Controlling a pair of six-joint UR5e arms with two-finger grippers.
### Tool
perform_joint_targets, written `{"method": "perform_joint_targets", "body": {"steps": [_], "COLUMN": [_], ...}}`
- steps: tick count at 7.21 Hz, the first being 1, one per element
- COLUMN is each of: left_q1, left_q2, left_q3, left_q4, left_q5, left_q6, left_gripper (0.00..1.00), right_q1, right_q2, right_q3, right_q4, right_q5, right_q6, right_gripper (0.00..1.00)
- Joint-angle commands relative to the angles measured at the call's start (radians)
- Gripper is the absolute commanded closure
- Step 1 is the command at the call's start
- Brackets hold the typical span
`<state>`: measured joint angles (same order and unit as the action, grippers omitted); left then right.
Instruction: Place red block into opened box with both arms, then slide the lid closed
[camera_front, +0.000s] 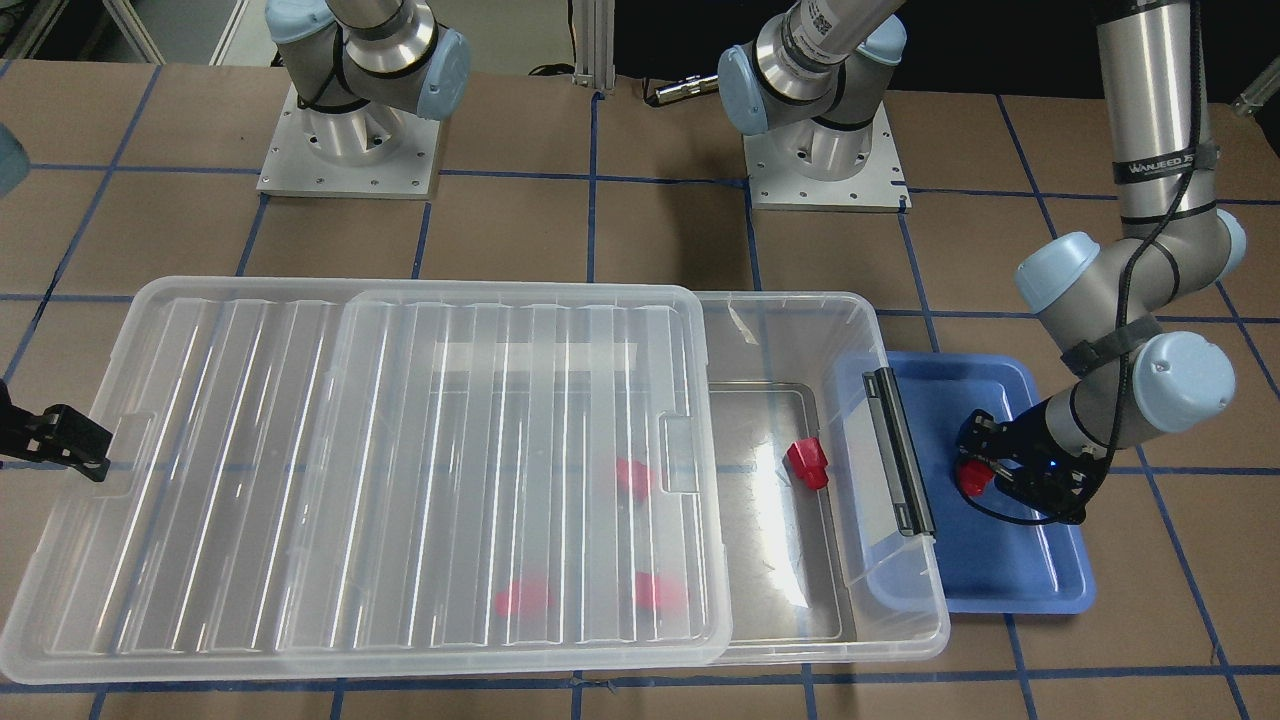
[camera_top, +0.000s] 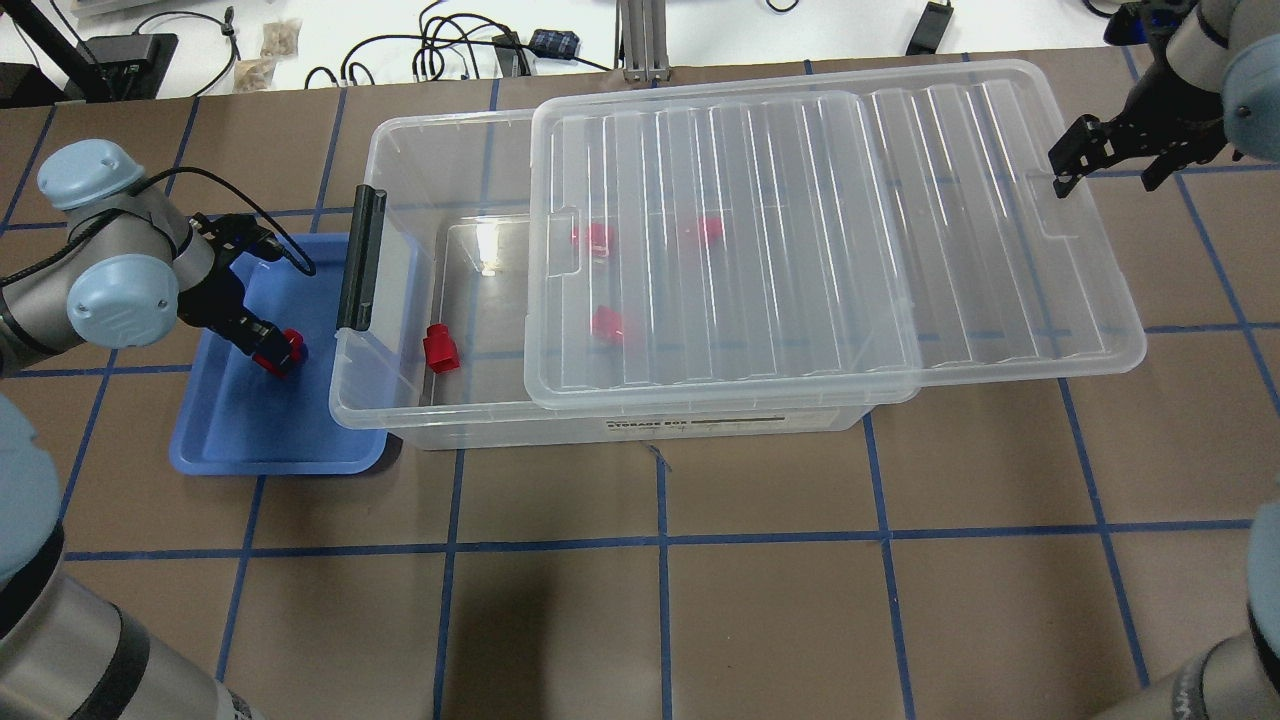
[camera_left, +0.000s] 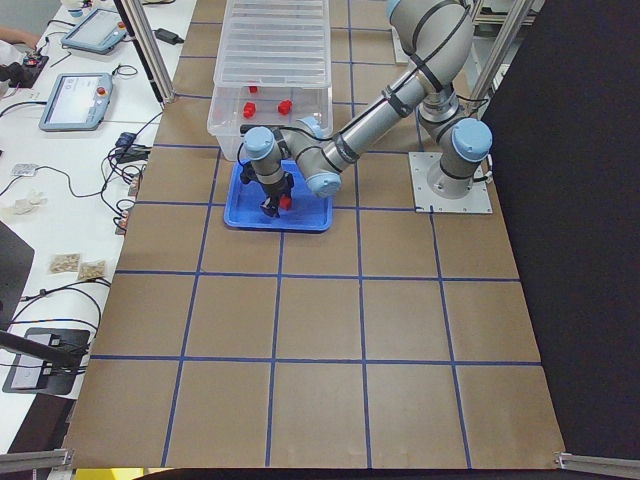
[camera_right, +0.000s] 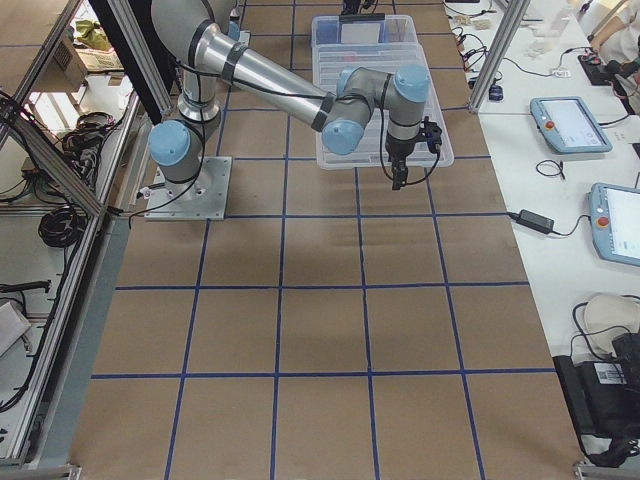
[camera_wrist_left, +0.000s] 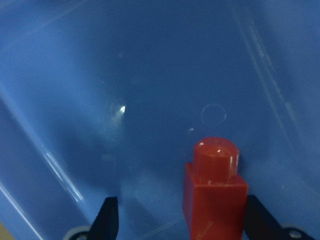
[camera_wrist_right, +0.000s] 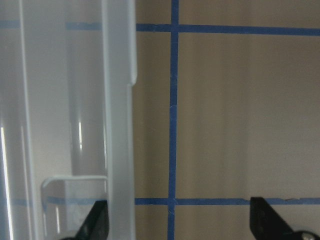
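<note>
Presently, the left gripper (camera_wrist_left: 183, 220) stands with fingers apart around the red block (camera_wrist_left: 215, 192) in the blue tray (camera_top: 250, 440). The block sits off-centre, against one finger, so centring before closing would steady the lift toward the box (camera_top: 440, 125). The right gripper (camera_top: 1103, 178), fingers apart, hovers at the far notch of the lid (camera_top: 830, 220). Brown table (camera_top: 760, 620), blue tape grid (camera_top: 660, 540); cabled benches (camera_left: 60, 150) alongside.

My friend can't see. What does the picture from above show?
The left end effector is down in a blue tray, open around a red block. Next to the tray, a clear box sits partly covered by its lid, with other red blocks inside.
</note>
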<state>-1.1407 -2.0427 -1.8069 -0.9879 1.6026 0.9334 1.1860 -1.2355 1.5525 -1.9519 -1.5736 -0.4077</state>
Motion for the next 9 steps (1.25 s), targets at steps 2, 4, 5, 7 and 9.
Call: {"method": "perform_joint_targets", "body": {"steps": [2, 4, 5, 7, 9], "left_q1": [0.001, -0.017, -0.019, -0.042, -0.152], "left_q2": [0.021, 0.056, 0.091, 0.175, 0.232], "left_q3": [0.015, 0.064, 0.108, 0.231, 0.341], "left_q4": [0.000, -0.024, -0.100, -0.304, -0.466], "left_q5": [-0.001, -0.007, -0.013, -0.013, -0.013], "left_q6": [-0.002, -0.028, -0.068, -0.186, -0.380], "left_gripper": [1.00, 1.00, 1.00, 1.00, 1.00], "right_q1": [-0.055, -0.066, -0.081, -0.072, -0.049], "right_q2": [-0.002, -0.004, -0.004, -0.038, -0.070], "right_q3": [-0.002, -0.003, -0.003, -0.002, -0.043], "right_q4": [0.001, 0.001, 0.004, 0.007, 0.049], "right_q5": [0.000, 0.000, 0.001, 0.012, 0.014], "right_q6": [-0.059, -0.083, -0.091, -0.092, -0.080], "right_gripper": [0.00, 0.00, 0.00, 0.00, 0.00]}}
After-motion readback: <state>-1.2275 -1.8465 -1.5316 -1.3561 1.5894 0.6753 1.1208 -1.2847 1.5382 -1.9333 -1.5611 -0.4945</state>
